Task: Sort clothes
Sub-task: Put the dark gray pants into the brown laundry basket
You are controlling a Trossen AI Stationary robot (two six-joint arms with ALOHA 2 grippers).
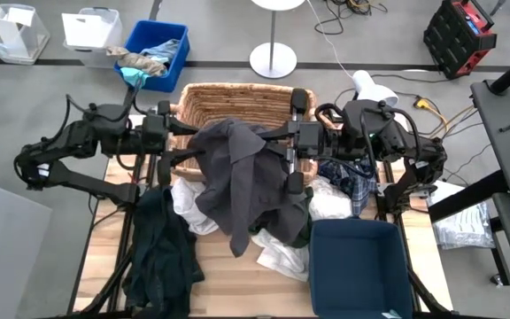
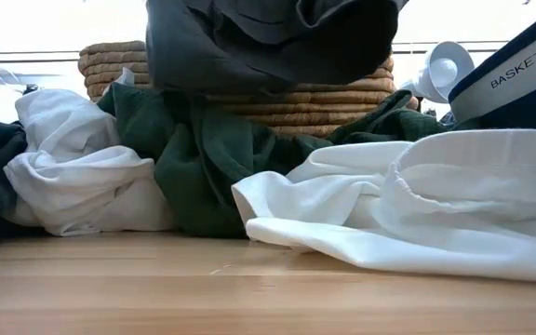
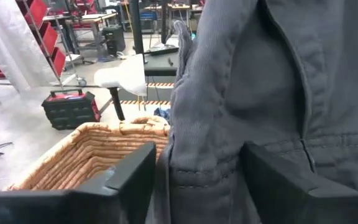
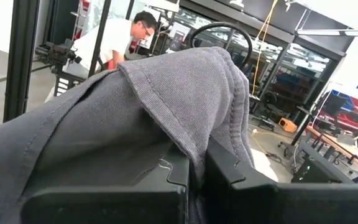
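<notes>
A dark grey garment [image 1: 237, 177] hangs in the air over the table's middle, in front of the wicker basket [image 1: 237, 102]. My right gripper [image 1: 289, 133] is shut on its upper part, and the cloth drapes over the fingers [image 4: 241, 180]. My left gripper [image 1: 184, 142] is level at the garment's left side. It is open, with a seamed edge [image 3: 197, 168] of the garment between its fingers. In the low view the garment [image 2: 268, 37] hangs clear above white clothes [image 2: 417, 195] and dark green clothes [image 2: 203, 158] lying on the table. My left gripper has its fingers [image 3: 129, 177] on either side of the grey garment's seamed edge; I cannot tell whether they touch it. My right gripper pinches a fold of the grey garment [image 4: 194, 158] between its two shut fingers, coming in about level from the table's right. Cloth lies over the fingers and hides how many layers are held. The garment hangs below, lifted clear of the table.
A navy bin [image 1: 357, 266] stands at the near right. A plaid garment [image 1: 348, 177] lies beside it, and a dark garment [image 1: 158, 257] lies on the table's left part. A blue bin with rags [image 1: 158, 49] sits on the floor beyond. A person [image 4: 126, 37] bends over in the room behind.
</notes>
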